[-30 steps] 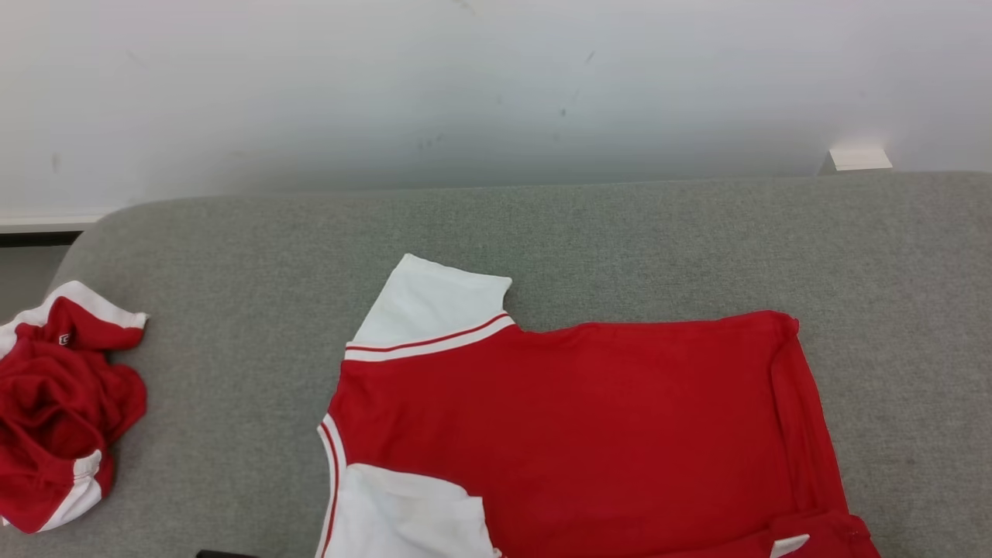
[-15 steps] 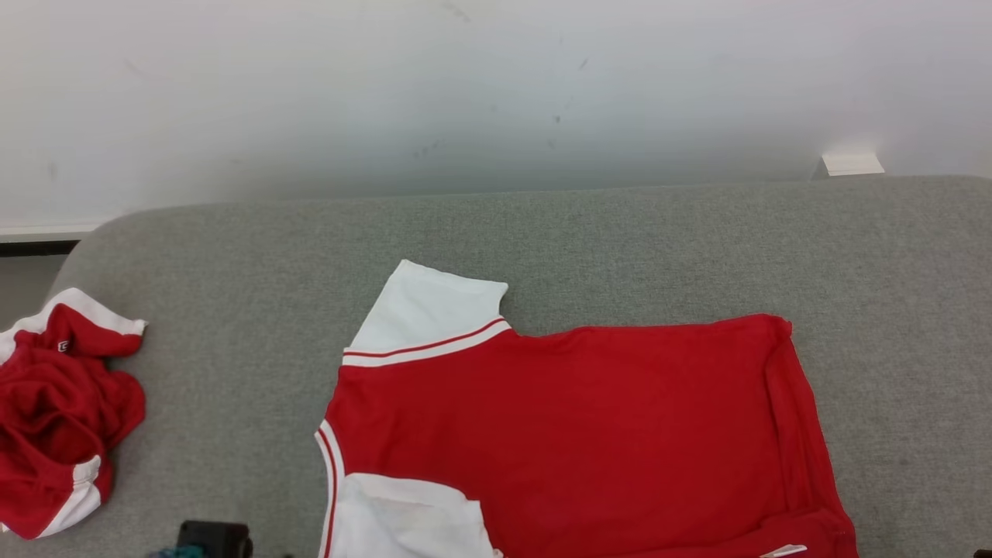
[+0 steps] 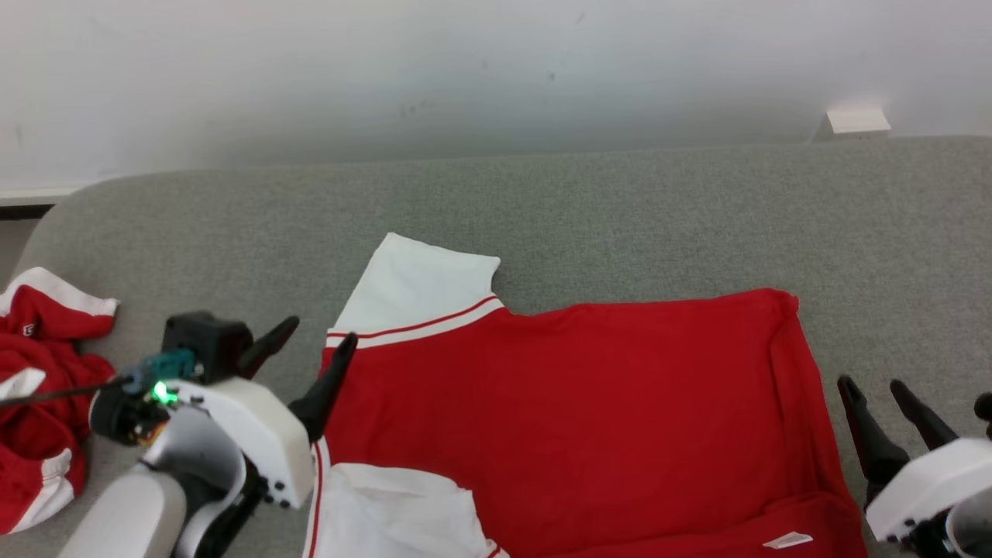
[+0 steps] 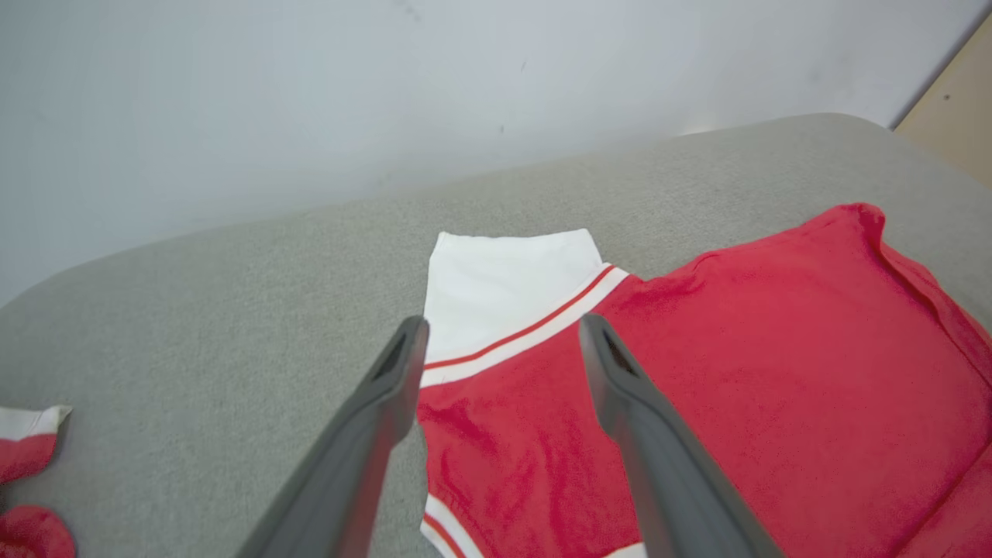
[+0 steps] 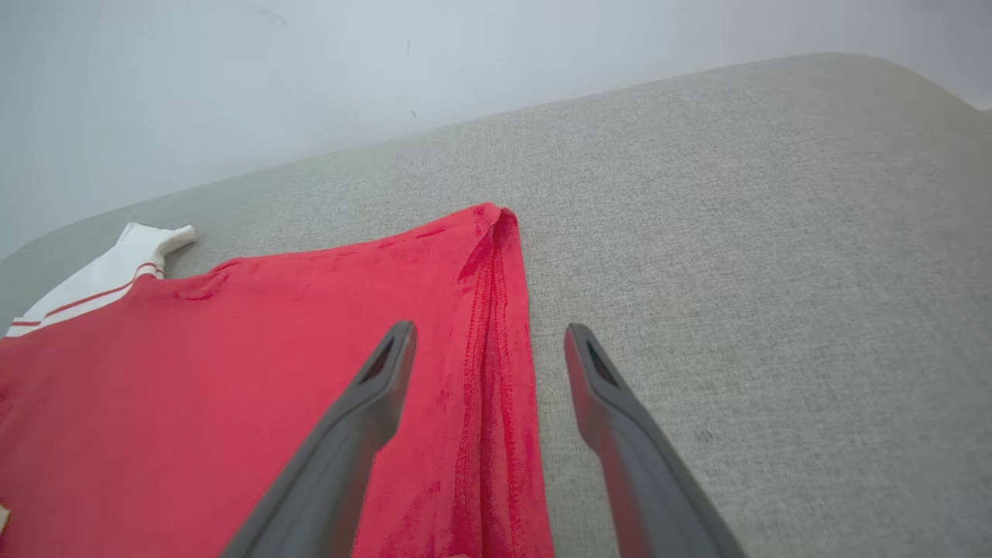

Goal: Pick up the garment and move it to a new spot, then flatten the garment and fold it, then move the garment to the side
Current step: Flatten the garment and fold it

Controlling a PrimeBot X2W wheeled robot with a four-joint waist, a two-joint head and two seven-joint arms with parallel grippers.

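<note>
Entry: flatten/fold stage.

Garment [image 3: 581, 411]: red shirt with white sleeves, spread on the grey cushion [image 3: 620, 209], from the centre of the head view down to 6 o'clock. The far sleeve [image 3: 418, 283] points to 11 o'clock. The hem [image 3: 802, 403] runs along the 3 o'clock side and is rolled over in a narrow strip. A second, crumpled red-and-white garment [image 3: 39, 387] lies well apart at 9 o'clock.

Left gripper [image 3: 314, 341]: at 8 o'clock, jaws spread wide, holding nothing. In the left wrist view the gripper [image 4: 504, 333] straddles the shoulder seam just below the far sleeve.

Right gripper [image 3: 872, 387]: at 4 o'clock, jaws spread wide, empty. In the right wrist view the gripper [image 5: 490, 341] brackets the rolled hem edge.

Judgement: relocation looks done and the cloth lies mostly flat. This looks like folding under way, with the near side and its sleeve already folded in over the body.

Next move calls for both jaws to drop onto the matching edges (shoulder at left, hem at right), pinch through both layers, and lift evenly so the rolled hem does not drag into the fold.
</note>
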